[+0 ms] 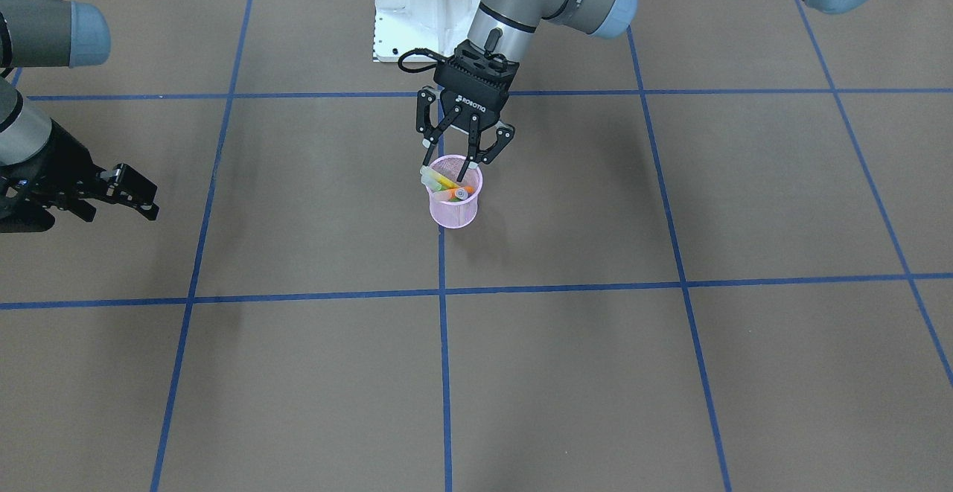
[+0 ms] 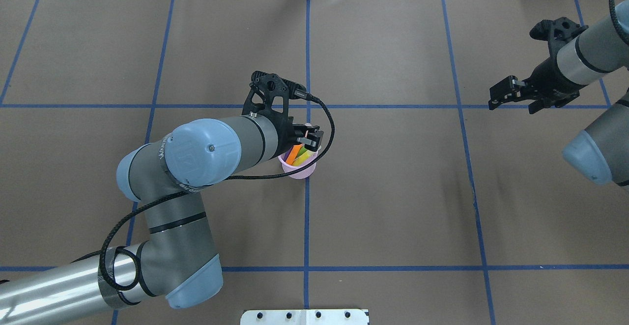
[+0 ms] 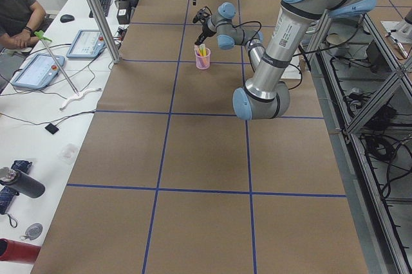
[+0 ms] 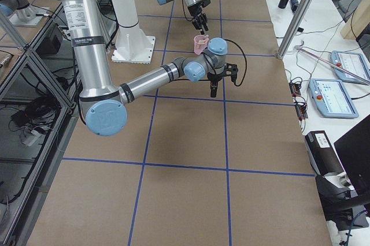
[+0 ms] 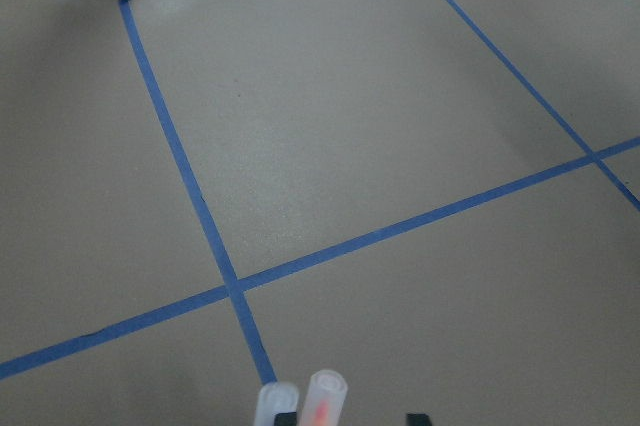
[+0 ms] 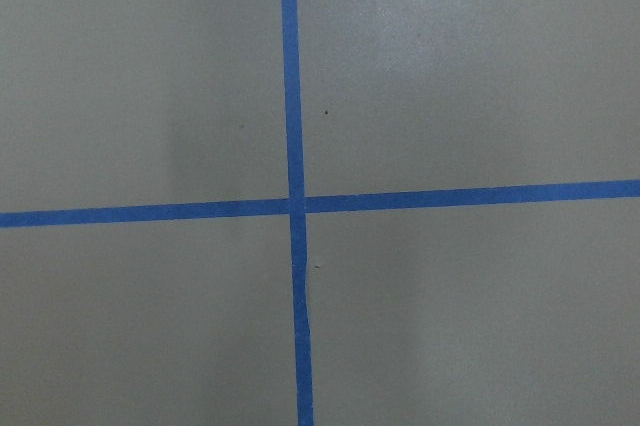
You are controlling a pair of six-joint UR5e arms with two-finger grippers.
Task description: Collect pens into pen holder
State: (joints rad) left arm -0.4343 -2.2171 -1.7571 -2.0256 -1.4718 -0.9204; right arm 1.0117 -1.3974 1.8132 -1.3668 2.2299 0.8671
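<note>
The pink mesh cup (image 1: 454,213) stood on the bench (image 1: 595,373) over a blue tape line, with the pens (image 2: 297,154) leaning inside it; the left hand (image 1: 445,170) hung right over its rim, fingers parted wider than a pen and gripping nothing, likely to let one drop freely; the right hand (image 1: 130,193) sat well aside, spread and empty, probably to keep clear; no loose pen showed, so the job looked finished.

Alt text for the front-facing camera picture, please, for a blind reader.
The left gripper hangs open over a pink mesh pen holder with coloured pens inside, on a brown table gridded with blue tape. The right gripper hovers open at the left edge.
</note>
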